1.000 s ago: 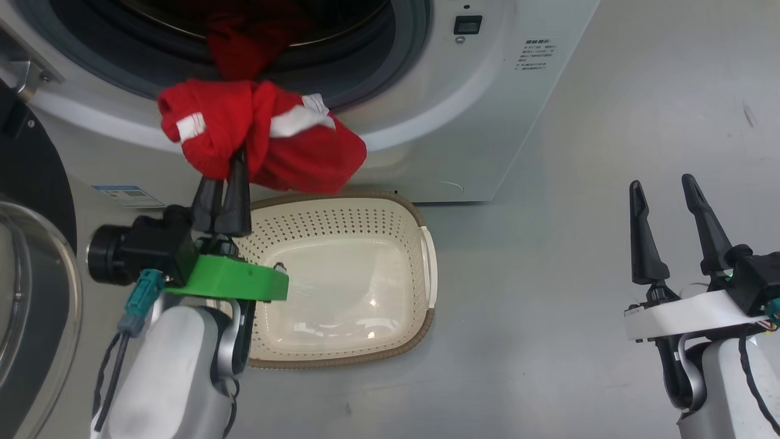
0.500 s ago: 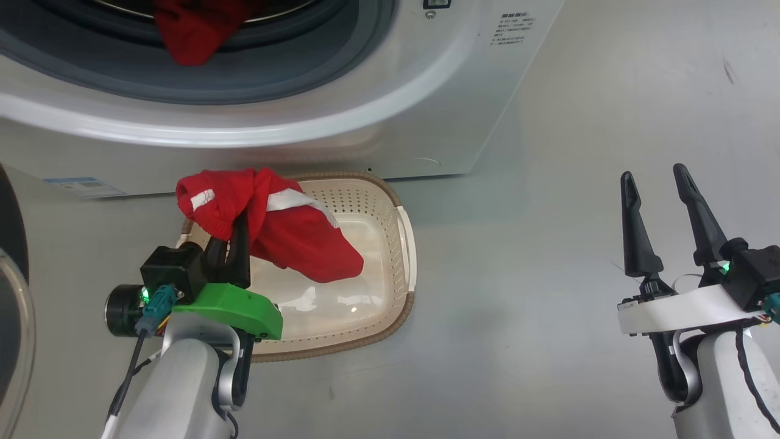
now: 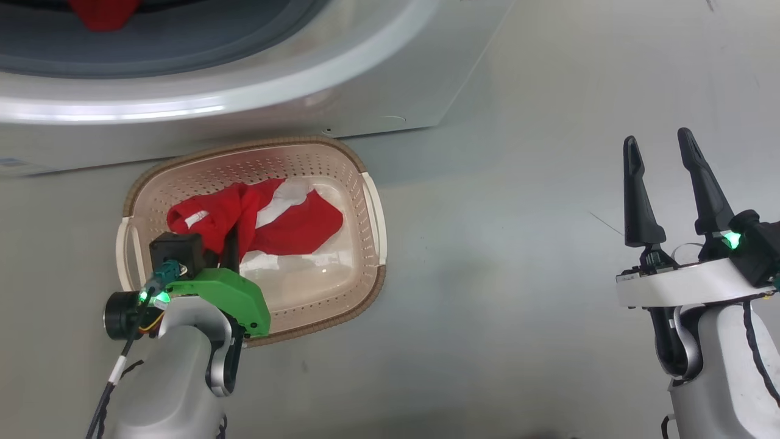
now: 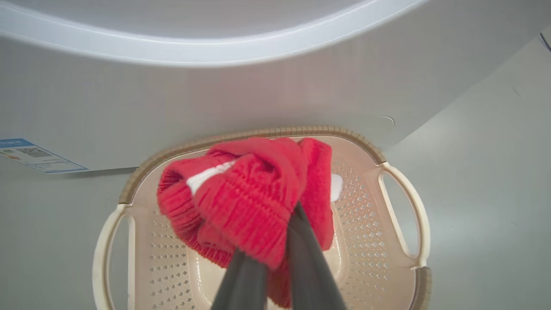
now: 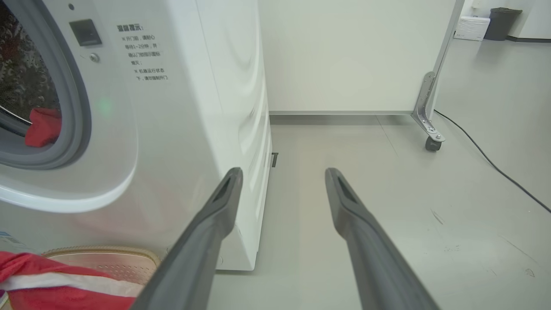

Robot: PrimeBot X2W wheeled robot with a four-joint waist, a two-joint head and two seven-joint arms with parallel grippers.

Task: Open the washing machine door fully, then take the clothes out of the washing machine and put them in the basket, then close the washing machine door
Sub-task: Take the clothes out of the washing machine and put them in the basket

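Observation:
My left gripper (image 3: 226, 238) is shut on a bunch of the red clothes (image 3: 268, 216), down inside the cream basket (image 3: 245, 149). In the left wrist view its two dark fingers (image 4: 301, 241) pinch a ribbed red fold (image 4: 249, 193) just above the basket floor (image 4: 366, 215). More red clothes (image 3: 102, 12) lie in the mouth of the washing machine (image 3: 365, 79), also seen as red fabric (image 5: 43, 127) behind the grey gasket. My right gripper (image 3: 657, 138) stands open and empty over bare floor, well right of the basket. The washing machine door is out of view.
The basket stands on the grey floor against the washer's front panel (image 4: 258, 86), which carries a blue sticker (image 4: 30, 154). Right of the washer are a white partition on a caster (image 5: 432, 142), a black cable (image 5: 486, 159) and a dark bin (image 5: 503, 23).
The head camera has tipped down. My left gripper has carried the red garment from the drum's mouth down into the basket, still shut on it. The right arm has kept its pose.

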